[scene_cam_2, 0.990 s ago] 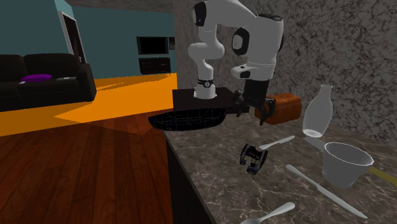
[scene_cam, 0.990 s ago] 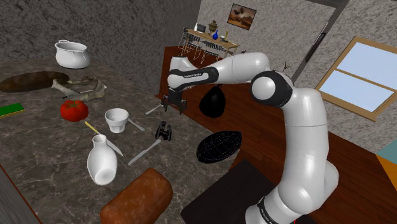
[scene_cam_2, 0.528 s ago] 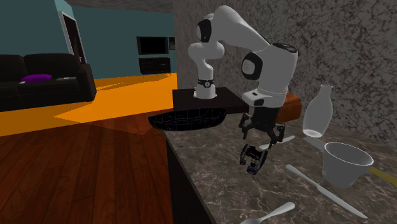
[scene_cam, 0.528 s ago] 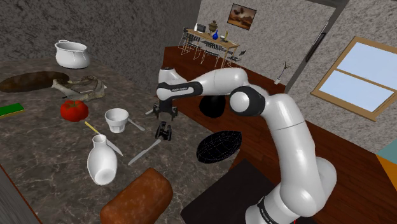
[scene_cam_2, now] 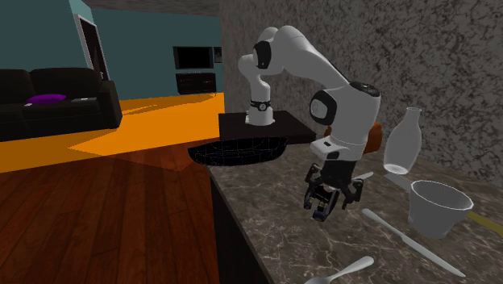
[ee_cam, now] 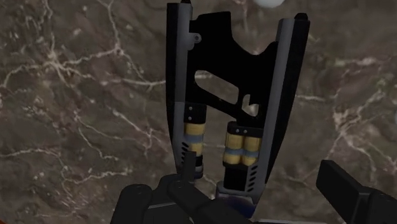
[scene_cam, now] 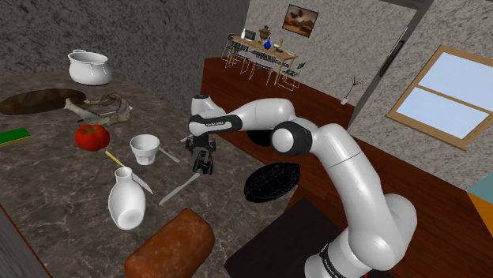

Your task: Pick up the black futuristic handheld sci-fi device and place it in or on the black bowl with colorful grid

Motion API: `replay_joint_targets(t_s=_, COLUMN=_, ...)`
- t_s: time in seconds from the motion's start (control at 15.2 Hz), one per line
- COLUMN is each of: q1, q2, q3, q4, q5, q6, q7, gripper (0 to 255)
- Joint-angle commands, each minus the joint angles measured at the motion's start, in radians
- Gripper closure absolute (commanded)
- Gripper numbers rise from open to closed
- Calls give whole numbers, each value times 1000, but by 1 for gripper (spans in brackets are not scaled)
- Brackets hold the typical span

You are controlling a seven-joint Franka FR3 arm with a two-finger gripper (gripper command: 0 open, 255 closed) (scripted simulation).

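Black handheld device lies on the dark, pale-veined stone counter in the shoulder view, between a white cup and the black bowl. The bowl is a shallow shell traced with a fine coloured grid, sitting at the counter's edge. My gripper points straight down onto the device, and its black fingers merge with the dark body.

From the second exterior view, the device is a small angular lump on the glossy counter. My gripper is low around it, prongs splayed to either side. The bowl sits well apart, beside my stand.

Along the wrist view, the device shows a matte black, pistol-like outline with a cut-out through its middle. Three stubby cylinders near one end are banded yellow and blue. My gripper is spread wide, with the device lying under the left finger at one edge and well clear of the right one. It rests on the counter, not lifted.
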Motion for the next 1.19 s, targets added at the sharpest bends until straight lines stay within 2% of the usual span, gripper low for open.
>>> replay_joint_targets(t_s=0.0, q1=-1, q2=17, q3=-3, q4=5, q5=-2, q6=14, q7=-1, gripper=0)
replay_joint_targets(t_s=0.59, q1=-1, q2=23, q3=-3, q4=7, q5=-3, q6=17, q7=-1, gripper=0)
replay_joint_targets(t_s=0.66, q1=-1, q2=23, q3=-3, q4=7, q5=-3, q6=17, q7=-1, gripper=255)
replay_joint_targets(t_s=1.12, q1=-1, q2=23, q3=-3, q4=7, q5=-3, q6=17, q7=-1, gripper=255)
